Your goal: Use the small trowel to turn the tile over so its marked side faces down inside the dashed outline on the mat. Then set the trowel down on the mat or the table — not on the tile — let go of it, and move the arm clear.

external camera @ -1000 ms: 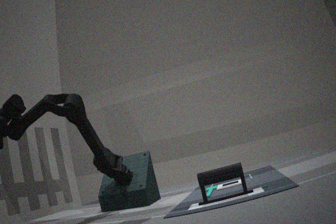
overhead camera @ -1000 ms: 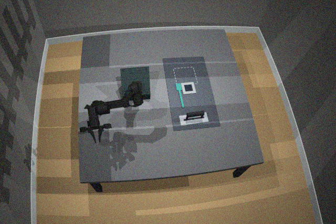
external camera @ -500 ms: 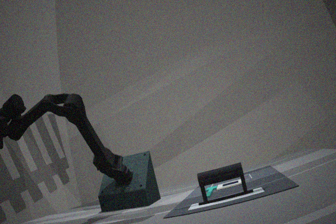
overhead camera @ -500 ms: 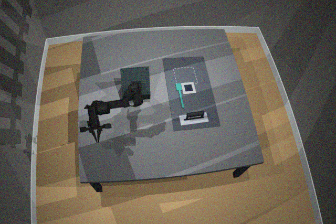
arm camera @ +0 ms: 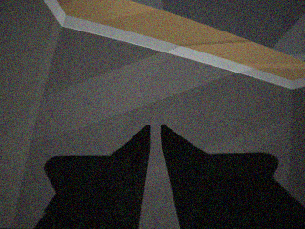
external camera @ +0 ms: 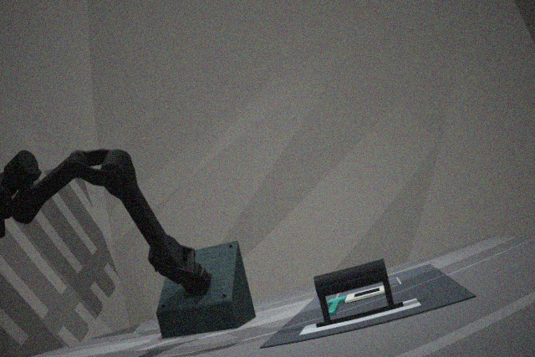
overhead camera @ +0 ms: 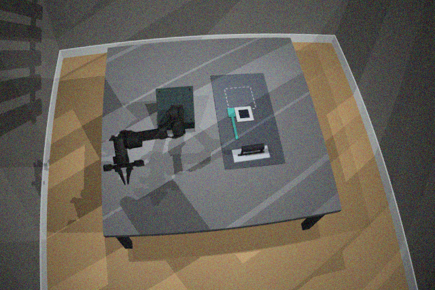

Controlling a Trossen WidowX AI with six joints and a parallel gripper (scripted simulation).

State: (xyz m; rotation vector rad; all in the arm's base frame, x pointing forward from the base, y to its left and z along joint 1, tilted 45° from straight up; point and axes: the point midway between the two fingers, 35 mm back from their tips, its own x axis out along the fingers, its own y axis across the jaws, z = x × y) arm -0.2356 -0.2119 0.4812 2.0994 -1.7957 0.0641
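The tile (overhead camera: 244,114) (external camera: 364,293) is white with a dark square mark facing up. It lies on the dark mat (overhead camera: 259,136) (external camera: 436,290), just below the dashed outline (overhead camera: 238,87). The teal trowel (overhead camera: 233,127) (external camera: 334,302) lies flat on the mat, its blade touching the tile's left edge and its handle pointing toward the front. My gripper (overhead camera: 124,179) (arm camera: 155,129) hangs over the table's left part, far from the mat. Its fingers stand almost together with nothing between them.
The arm's green base block (overhead camera: 175,98) (external camera: 224,297) stands left of the mat. A black rack (overhead camera: 252,149) (external camera: 349,277) on a white pad (overhead camera: 251,156) sits at the mat's near end. The table's left edge is close to the gripper.
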